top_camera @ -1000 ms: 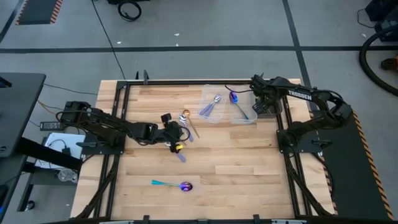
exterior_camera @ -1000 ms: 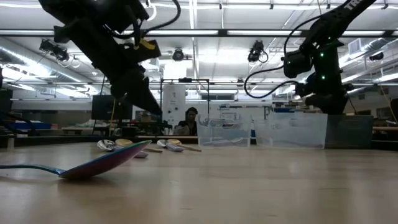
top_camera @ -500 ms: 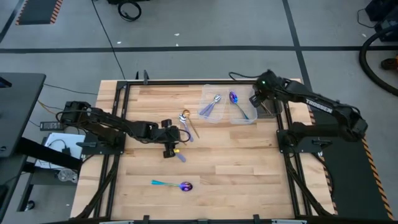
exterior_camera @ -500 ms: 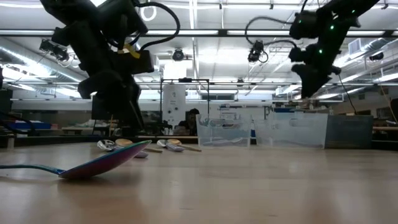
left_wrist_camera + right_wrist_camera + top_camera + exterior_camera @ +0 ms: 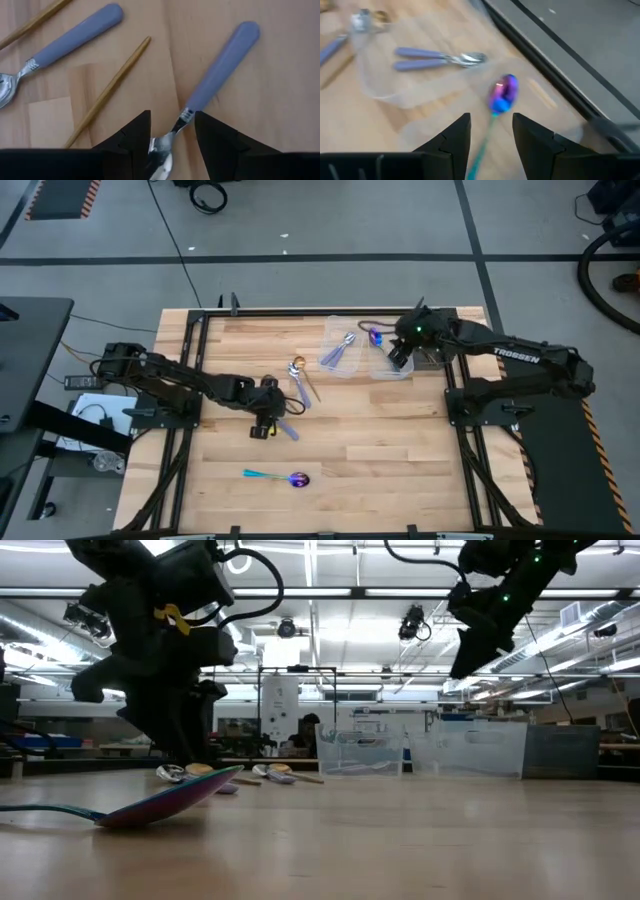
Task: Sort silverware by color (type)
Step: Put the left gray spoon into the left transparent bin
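A silver spoon with a lavender handle lies flat on the wood table left of centre. My left gripper points steeply down, open; its fingers stand on either side of the spoon's neck, and I cannot tell whether they touch it. My right gripper hovers open above the clear tray, over an iridescent purple-blue spoon lying in a compartment. Two lavender-handled silver spoons lie in the neighbouring compartment. Another iridescent spoon lies near the table's near edge.
A second lavender-handled spoon and gold-handled pieces lie beside the left gripper; a gold spoon lies left of the tray. The black frame rails run along the table's sides. A person sits in the room behind.
My left gripper has tipped to point more steeply down, rolled, and shifted a little toward the table's left and near edge, over the lavender-handled spoon. My right gripper has risen and swung from the tray's right side toward the table's left, over the tray.
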